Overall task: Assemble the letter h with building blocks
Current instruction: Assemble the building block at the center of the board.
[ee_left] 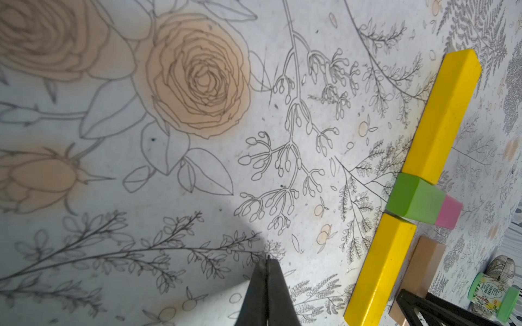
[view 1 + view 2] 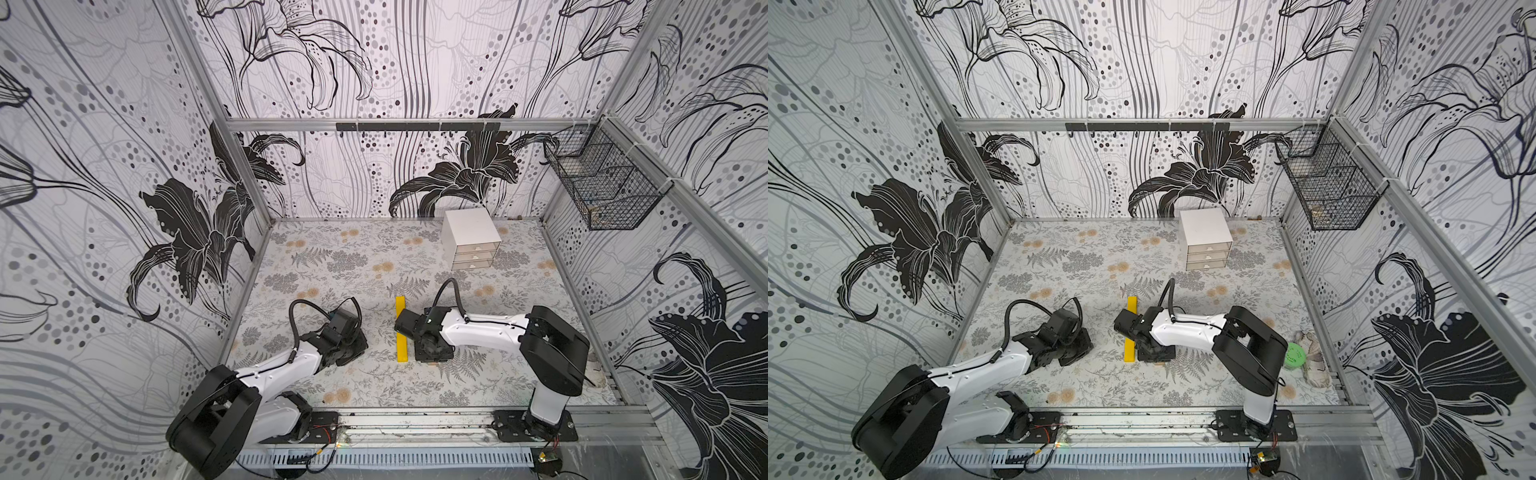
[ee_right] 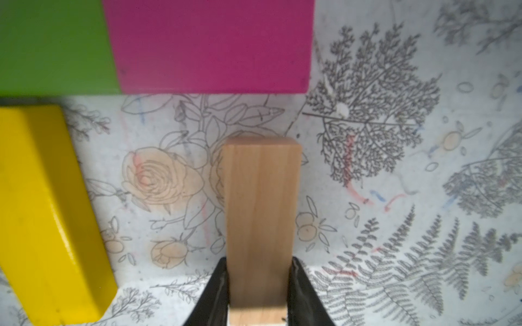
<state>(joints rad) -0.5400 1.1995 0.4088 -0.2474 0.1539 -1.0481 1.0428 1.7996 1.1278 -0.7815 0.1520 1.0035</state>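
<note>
Left gripper [image 1: 267,264]: pinched together, empty, clear of the stem. Long yellow blocks [image 1: 440,113] and short green block [image 1: 409,200] lie aligned; short magenta block [image 3: 211,45] abuts green. Right gripper [image 3: 258,271] clamps the tan wood block [image 3: 261,211], just short of magenta. Risk: closing that gap could shunt magenta askew.

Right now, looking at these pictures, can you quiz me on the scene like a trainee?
1. Fill in: the magenta block abuts the ___ block.
2. Which does the right gripper hold? A) magenta block B) tan wood block C) nothing
3. True or false: the left gripper is shut and empty.
Key: 1 green block; 2 B; 3 true.
</note>
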